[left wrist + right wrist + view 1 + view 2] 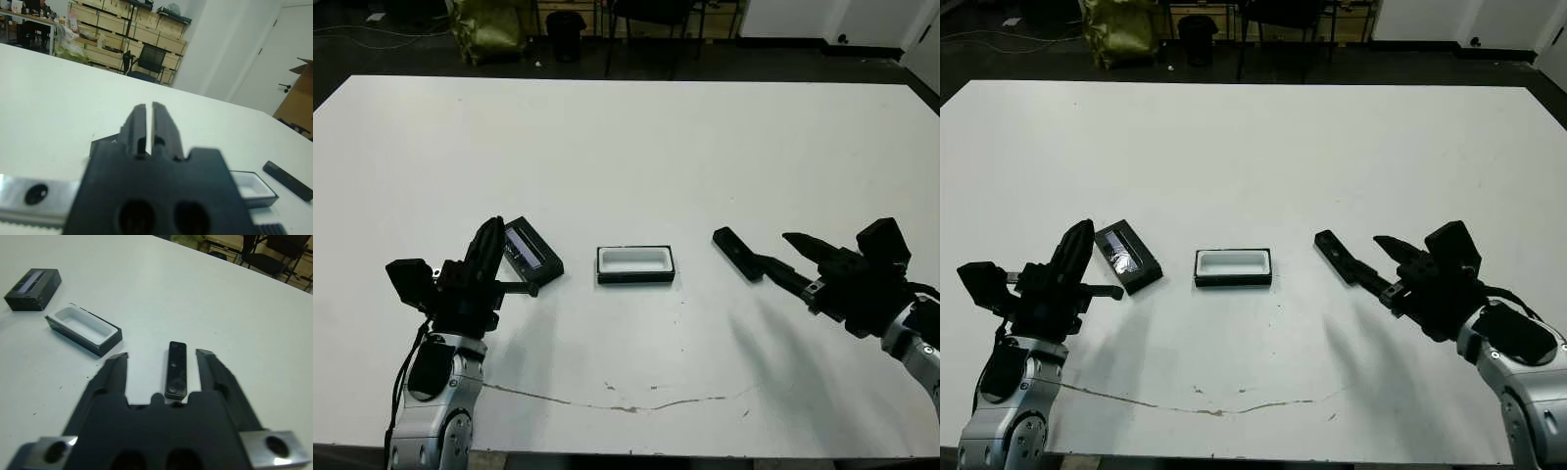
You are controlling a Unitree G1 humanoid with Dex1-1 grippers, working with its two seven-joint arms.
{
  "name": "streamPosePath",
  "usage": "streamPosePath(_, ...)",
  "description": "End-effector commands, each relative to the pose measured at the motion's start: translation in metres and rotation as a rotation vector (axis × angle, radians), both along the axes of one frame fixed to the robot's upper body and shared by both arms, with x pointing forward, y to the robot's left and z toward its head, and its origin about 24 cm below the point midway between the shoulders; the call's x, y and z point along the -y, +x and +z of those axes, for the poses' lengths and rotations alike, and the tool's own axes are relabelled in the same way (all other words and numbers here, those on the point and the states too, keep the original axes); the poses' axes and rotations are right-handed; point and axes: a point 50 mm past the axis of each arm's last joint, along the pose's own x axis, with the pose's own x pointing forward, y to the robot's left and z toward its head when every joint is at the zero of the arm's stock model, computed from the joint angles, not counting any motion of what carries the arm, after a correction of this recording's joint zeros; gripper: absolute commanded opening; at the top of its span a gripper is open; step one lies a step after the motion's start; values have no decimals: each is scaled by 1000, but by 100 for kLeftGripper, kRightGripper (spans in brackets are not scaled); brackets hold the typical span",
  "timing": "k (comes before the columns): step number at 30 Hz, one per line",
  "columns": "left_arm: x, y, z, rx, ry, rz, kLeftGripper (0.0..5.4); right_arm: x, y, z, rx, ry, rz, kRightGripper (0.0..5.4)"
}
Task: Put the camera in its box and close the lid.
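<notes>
From the head, the empty box [635, 264] sits mid-table [626, 137] between lid [531, 253] and camera [737, 253]; the left gripper [145, 128] shows jaws together, while the right gripper [162, 357] hovers short of the camera, jaws apart.

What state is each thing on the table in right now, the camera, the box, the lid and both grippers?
camera: lying flat on the table, outside the box, in front of and below the right gripper's open jaws, not gripped
box: open, empty, white lining showing
lid: off the box, resting on the table to its left
right gripper: open, above the table near the camera
left gripper: shut, empty, by the lid
</notes>
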Motion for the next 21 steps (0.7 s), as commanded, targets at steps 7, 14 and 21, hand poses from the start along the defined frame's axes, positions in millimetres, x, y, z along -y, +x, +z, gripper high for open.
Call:
streamPosePath(7,-2,-3,-7,-44,2,-2,0,-3,1,-7,-21,-36,52,503)
streamPosePath(14,-3,-2,-6,-39,4,2,0,-3,8,-13,-60,2,35,539)
streamPosePath(21,-2,-4,-5,-50,5,6,0,2,17,-15,-81,-14,12,539)
